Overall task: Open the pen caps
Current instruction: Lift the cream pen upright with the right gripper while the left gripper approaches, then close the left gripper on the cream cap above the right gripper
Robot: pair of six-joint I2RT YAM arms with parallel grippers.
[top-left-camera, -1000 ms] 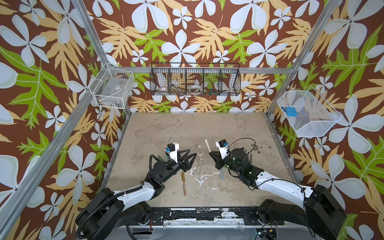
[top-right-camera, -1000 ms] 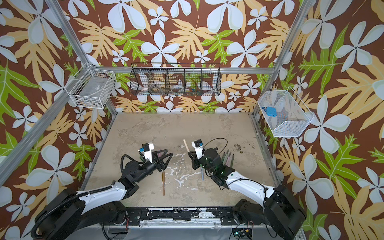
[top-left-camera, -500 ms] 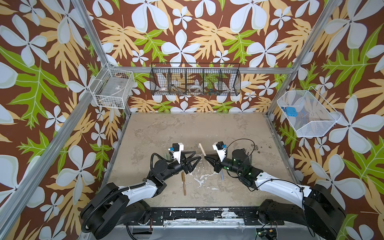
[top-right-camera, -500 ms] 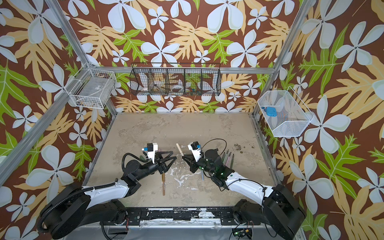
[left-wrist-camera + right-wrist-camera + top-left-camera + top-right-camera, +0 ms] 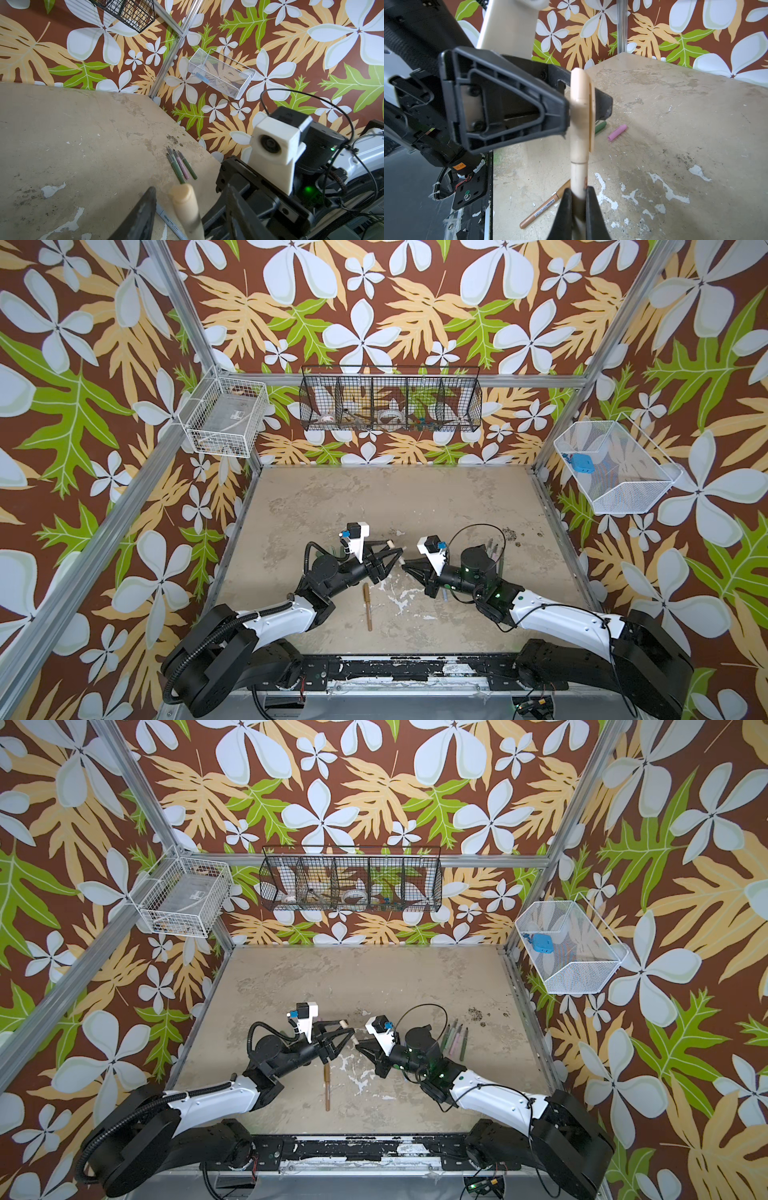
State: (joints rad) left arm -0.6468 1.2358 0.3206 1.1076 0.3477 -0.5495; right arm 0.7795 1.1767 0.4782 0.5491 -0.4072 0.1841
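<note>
One beige pen (image 5: pixel 578 176) is clamped by its barrel in your right gripper (image 5: pixel 579 193), raised above the table (image 5: pixel 675 124). Its beige cap (image 5: pixel 580 112) sits between the left gripper (image 5: pixel 190 188) jaws, which stand partly apart and are not yet gripping. Close squarely on the cap, then pull straight apart

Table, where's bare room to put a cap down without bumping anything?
The table's back half, between the rear wall and the left hand and right hand, is bare. Crowded: the middle, where both meet at the beige pen, the brown pen in front, the uncapped pens rightward.
</note>
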